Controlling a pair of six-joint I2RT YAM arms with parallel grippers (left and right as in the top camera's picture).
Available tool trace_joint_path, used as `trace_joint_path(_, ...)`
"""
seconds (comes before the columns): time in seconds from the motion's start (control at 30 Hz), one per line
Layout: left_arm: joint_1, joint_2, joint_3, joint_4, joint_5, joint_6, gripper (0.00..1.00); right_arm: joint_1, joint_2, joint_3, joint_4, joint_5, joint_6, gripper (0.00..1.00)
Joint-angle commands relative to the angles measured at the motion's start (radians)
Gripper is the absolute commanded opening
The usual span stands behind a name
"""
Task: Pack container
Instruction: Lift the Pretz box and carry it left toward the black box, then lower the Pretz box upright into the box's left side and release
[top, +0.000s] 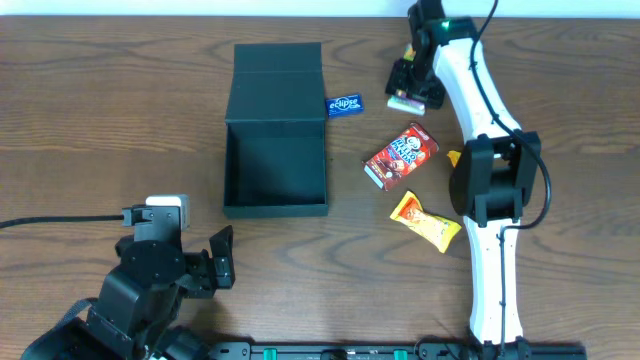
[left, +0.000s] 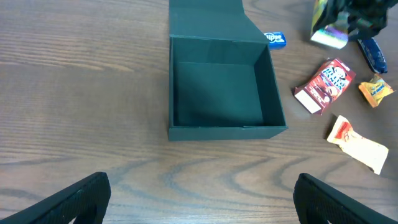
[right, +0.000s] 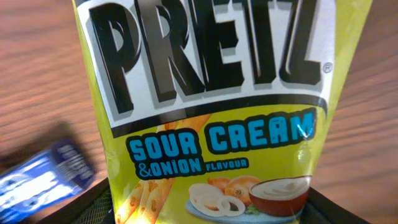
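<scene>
The container (top: 276, 208) sits open at mid-table, ready for loading. The right gripper (top: 413, 85) has its jaws clamped on the Pretz packet (right: 211, 93), likely to carry it over. The left gripper (left: 202, 193) waits, jaws spread wide.

You see right arm (top: 490, 260), right of container (top: 275, 140): white tube links, black joint housings, black loop cable (top: 546, 185), green light (top: 445, 22) at far end. Left arm (top: 150, 275), below container: all black, white block (top: 167, 204) on top, black lead (top: 40, 222) attached.
</scene>
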Motion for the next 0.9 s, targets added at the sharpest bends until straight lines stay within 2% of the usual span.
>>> trace_joint_path(0.0,0.001,-0.002,0.006,-0.004,-0.001,-0.011,0.95,0.010,-0.018,0.107,-0.043,0.002,-0.040,0.70)
trace_joint_path(0.17,0.001,-0.002,0.006,-0.004,0.000,-0.011,0.95,0.048,-0.018,0.257,-0.154,-0.006,-0.057,0.70)
trace_joint_path(0.37,0.001,-0.002,0.006,-0.004,0.000,-0.011,0.95,0.122,-0.018,0.356,-0.224,-0.064,-0.076,0.72)
trace_joint_path(0.87,0.001,-0.002,0.006,-0.004,0.000,-0.011,0.95,0.464,-0.018,0.368,-0.254,-0.116,-0.048,0.74)
